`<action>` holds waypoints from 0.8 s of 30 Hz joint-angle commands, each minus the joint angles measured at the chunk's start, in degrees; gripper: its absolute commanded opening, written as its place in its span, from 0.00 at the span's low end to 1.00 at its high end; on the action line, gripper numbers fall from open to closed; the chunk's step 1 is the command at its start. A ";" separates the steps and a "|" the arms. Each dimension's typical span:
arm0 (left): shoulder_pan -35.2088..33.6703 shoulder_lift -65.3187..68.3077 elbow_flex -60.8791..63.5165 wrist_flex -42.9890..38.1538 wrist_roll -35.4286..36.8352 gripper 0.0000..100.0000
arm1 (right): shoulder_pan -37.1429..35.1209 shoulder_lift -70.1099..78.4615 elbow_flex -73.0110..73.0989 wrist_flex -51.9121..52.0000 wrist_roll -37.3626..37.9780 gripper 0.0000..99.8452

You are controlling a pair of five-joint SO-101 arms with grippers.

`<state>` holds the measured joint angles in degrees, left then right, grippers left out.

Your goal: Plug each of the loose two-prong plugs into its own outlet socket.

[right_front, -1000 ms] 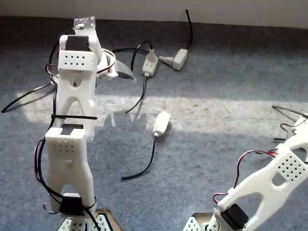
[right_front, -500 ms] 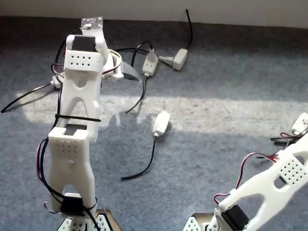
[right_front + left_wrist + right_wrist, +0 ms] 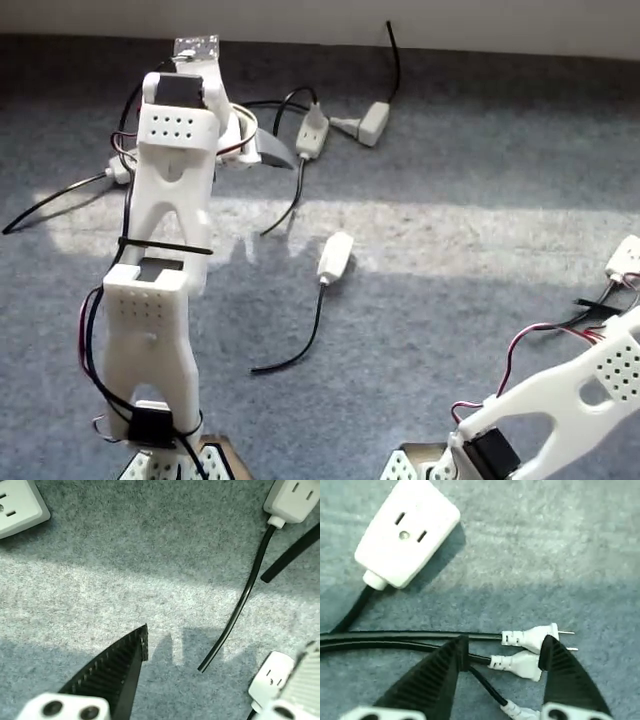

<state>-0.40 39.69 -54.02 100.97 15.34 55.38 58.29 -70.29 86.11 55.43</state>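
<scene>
2 white two-prong plugs (image 3: pixel 530 636) on black cords (image 3: pixel 410 636) are seen lying side by side on the grey carpet (image 3: pixel 560 545), near a white rectangular outlet socket (image 3: pixel 406 534). The right gripper (image 3: pixel 506 647) is held partly open over the pair, with 1 black finger (image 3: pixel 440 672) at each side and nothing gripped. The left gripper (image 3: pixel 227 640) is spread open and empty over the carpet, among 3 further white sockets (image 3: pixel 294 499).
</scene>
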 commanded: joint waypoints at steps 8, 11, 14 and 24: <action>1.45 -0.84 -0.22 -0.18 0.53 0.44 | 3.56 -9.63 -0.48 6.11 -44.75 0.30; 1.45 -0.66 -0.22 -0.18 0.53 0.44 | 3.30 -8.13 -0.57 10.42 -53.27 0.30; 1.45 -0.66 -0.22 -0.18 0.53 0.44 | 3.30 -6.11 -0.84 12.62 -61.54 0.30; 1.36 -0.57 -0.13 -0.18 0.53 0.44 | 2.77 7.25 -1.01 8.13 -75.78 0.30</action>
<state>0.04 39.69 -53.93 100.97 15.34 58.37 64.18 -70.29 97.01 -18.24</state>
